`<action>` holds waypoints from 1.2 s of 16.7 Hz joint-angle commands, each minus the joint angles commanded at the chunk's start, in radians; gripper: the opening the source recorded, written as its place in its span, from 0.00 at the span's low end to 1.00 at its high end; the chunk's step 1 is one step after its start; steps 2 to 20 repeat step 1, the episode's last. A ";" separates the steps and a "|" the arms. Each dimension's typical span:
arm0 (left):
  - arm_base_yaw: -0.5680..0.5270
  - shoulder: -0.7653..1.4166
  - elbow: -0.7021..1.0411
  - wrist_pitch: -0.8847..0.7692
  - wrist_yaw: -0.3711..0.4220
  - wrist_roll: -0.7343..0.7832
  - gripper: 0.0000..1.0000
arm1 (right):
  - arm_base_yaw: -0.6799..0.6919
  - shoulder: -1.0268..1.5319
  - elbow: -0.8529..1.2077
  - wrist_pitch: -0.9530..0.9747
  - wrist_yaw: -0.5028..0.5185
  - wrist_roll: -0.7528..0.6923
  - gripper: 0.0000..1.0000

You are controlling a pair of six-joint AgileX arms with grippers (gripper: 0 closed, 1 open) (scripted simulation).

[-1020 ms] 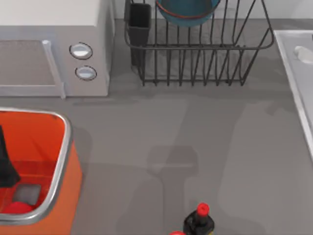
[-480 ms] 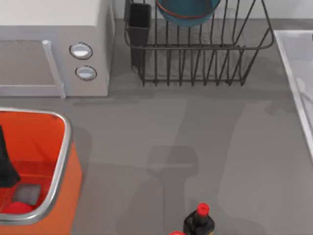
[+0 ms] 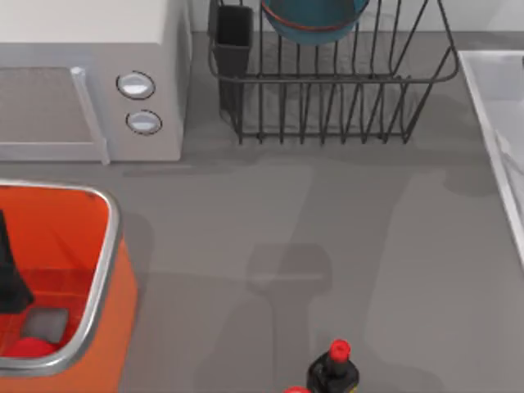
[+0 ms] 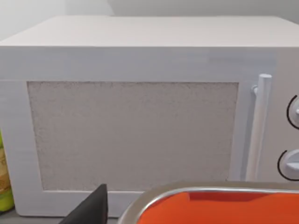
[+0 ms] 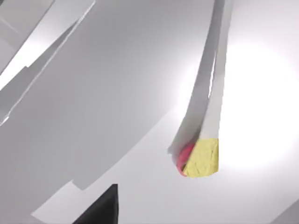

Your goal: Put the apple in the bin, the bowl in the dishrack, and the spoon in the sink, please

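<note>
Whether the right pincer over the sink (image 3: 499, 123) gripped anything was untellable; a hasty exit might clip its rim.

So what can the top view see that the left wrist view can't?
From above you see the dishrack holding the bowl, the apple down in the orange bin, the sink at the right edge, and a bottle. The left wrist view adds the microwave door face-on and something yellow-green beside it. Both share the microwave, the bin's shiny rim and the dark left hand at the bin.
</note>
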 joint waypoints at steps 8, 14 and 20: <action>0.000 0.000 0.000 0.000 0.000 0.000 1.00 | 0.000 0.000 0.000 0.000 0.000 0.000 1.00; 0.000 0.000 0.000 0.000 0.000 0.000 1.00 | 0.000 0.000 0.000 0.000 0.000 0.000 1.00; 0.000 0.000 0.000 0.000 0.000 0.000 1.00 | 0.000 0.000 0.000 0.000 0.000 0.000 1.00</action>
